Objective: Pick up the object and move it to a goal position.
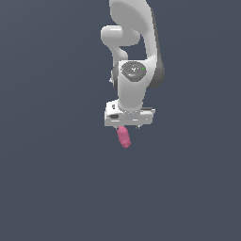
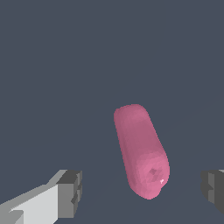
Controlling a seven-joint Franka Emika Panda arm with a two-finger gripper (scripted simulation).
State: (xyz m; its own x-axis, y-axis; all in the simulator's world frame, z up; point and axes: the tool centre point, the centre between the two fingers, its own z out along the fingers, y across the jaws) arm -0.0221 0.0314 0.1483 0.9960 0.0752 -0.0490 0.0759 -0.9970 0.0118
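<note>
**Wrist view: pink object lies between wide-spread fingers**

Wrist view shows the object (image 2: 141,151), a pink, lumpy, elongated blob with rounded ends, lying on the plain dark grey counter (image 2: 65,65). It sits in the gap of the tool (image 2: 144,188), whose two grey fingertips (image 2: 71,192) stand far apart, one on either side of the blob. Neither fingertip touches it; clear grey surface shows between each pad and the pink body. The tool is spread wide and holds nothing. The blob lies slanted across the gap rather than square to the fingers.

From the exterior view, the white arm (image 1: 134,70) hangs down from above with the tool (image 1: 128,126) pointing at the counter (image 1: 47,179). The object (image 1: 124,137) pokes out just beneath the white tool body, slightly tilted, its upper end hidden behind the tool. How high the fingertips stand above the surface cannot be told.
</note>
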